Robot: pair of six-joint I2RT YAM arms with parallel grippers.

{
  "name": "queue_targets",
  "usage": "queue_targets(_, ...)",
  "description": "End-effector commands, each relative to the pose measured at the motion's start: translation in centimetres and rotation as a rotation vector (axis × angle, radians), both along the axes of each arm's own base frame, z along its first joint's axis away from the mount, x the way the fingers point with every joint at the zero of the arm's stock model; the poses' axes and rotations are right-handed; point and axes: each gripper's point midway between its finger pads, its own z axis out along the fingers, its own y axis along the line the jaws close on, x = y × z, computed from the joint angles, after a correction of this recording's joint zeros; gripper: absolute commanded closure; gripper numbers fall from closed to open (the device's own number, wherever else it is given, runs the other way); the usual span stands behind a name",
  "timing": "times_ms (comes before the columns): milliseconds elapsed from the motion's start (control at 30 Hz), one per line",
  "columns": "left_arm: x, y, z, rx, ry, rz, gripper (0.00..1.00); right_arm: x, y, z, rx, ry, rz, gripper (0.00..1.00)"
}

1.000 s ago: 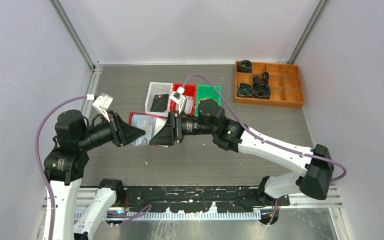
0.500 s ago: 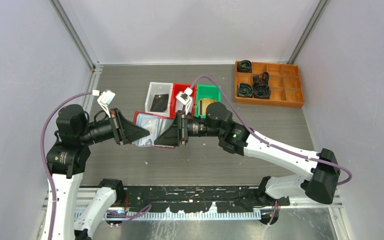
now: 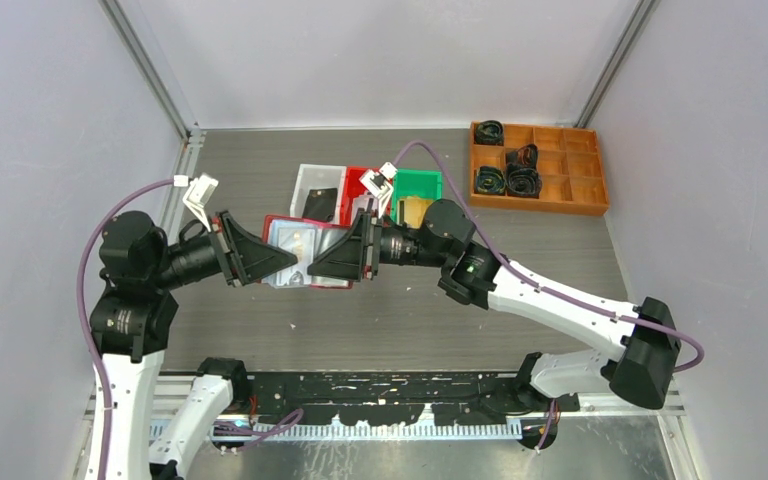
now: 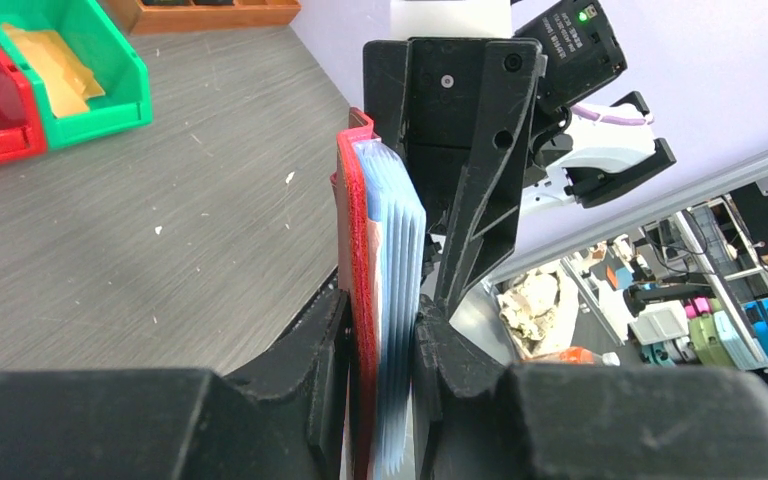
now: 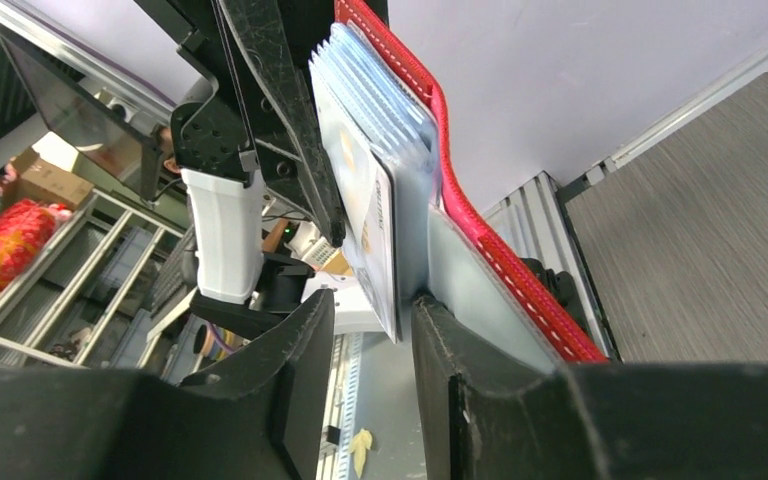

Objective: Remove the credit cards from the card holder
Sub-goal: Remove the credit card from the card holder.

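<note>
Left claw: your left gripper (image 4: 380,330) is clamped on the small red leather-like folding card holder (image 4: 357,200), one finger on the red cover and the other on the stack of sleeves.
Right claw: your right gripper (image 5: 370,305) has its fingers apart, straddling the lower edge of one pale card with gold marks (image 5: 370,230). A gap shows between that card and one finger.
Card holder: it is held open between the two grippers. Its red stitched edge runs up past the right fingers, and the pale blue clear sleeves (image 4: 398,230) are fanned beside it.
Card edges: the pale card sticks out below the other sleeves. You cannot tell how deep it sits in its sleeve.
Behind: the white bin (image 3: 305,180), red bin (image 3: 358,178) and green bin (image 3: 422,180) stand in a row just past the grippers. There is a black card (image 3: 322,205) in the white bin and gold cards (image 3: 415,210) in the green.
Far right: the orange compartment tray (image 3: 560,165) sits well apart.
Room: bare grey tabletop (image 3: 410,315) stretches between the grippers and the arm bases.
</note>
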Motion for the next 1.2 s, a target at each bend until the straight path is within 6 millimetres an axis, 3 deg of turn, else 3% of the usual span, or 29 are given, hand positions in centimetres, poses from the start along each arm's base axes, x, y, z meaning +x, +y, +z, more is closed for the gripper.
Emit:
queue_targets(0, -2.8, -0.6, 1.5, -0.045, -0.053, -0.126, 0.91, 0.9, 0.4, 3.5, 0.14, -0.035, -0.027, 0.61)
queue_targets(200, -2.9, -0.7, 0.6, -0.057, -0.04, -0.125, 0.84, 0.8, 0.6, 3.4, 0.159, -0.015, -0.013, 0.65)
queue_targets(600, -3.3, -1.0, 1.1, -0.094, -0.028, -0.172, 0.71, 0.5, 0.3, 3.3, 0.179, -0.017, -0.005, 0.72)
queue_targets(800, -3.4, -0.9, 1.1, -0.088, -0.049, -0.163, 0.62, 0.2, -0.2, 3.3, 0.193, -0.016, -0.001, 0.86)
queue_targets(967, -3.3, -0.9, 1.1, -0.087, -0.046, -0.158, 0.65, -0.4, -0.6, 3.3, 0.2, -0.024, 0.015, 0.95)
queue_targets(1167, -3.2, -0.9, 1.7, -0.104, -0.034, -0.158, 0.74, -0.9, -1.3, 2.2, 0.192, -0.024, 0.022, 0.98)
